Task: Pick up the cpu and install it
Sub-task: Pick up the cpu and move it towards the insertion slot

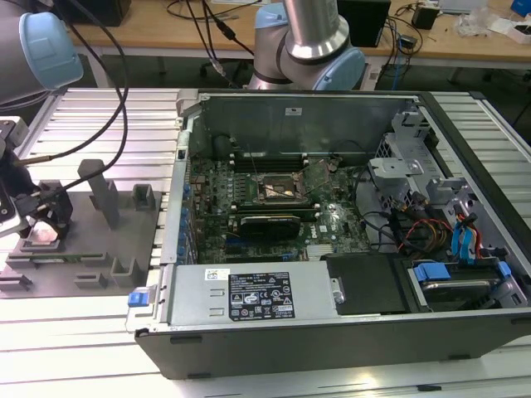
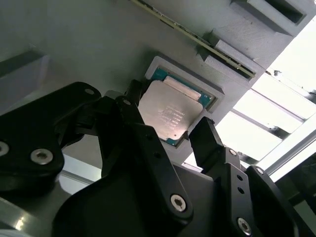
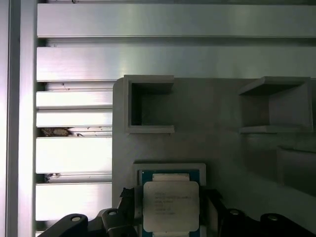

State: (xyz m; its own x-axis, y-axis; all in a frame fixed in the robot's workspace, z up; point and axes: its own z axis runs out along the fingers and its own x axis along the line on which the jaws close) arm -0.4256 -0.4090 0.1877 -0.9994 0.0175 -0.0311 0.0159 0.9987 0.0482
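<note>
- Gripper (image 2: 168, 113): black fingers (image 2: 205, 136) spread apart, one on each side of the chip. They stand over the side of the grey plate (image 1: 99, 240) that lies farthest from the computer case. Whether the pads already touch the chip's edges cannot be told.
- Cpu (image 3: 171, 205): lies flat, metal top up, in a shallow pale pocket (image 3: 170, 167) sunk in the grey plate. It sits directly below the gripper and midway between the fingers, as both wrist views show. Judged from this, no sideways offset remains between the gripper and the chip, and the closing line runs across two opposite edges of the chip.
- Chip outline: close to square, with its sides parallel to the pocket walls, so no long axis stands out.
- Grey plate, farther part: carries upright blocks (image 1: 105, 199) well apart from the pocket.
- Computer case (image 1: 274, 344): stands open just beside the grey plate, on the exterior view's right of it. The socket (image 1: 282, 189) on its board lies well apart from the plate.
</note>
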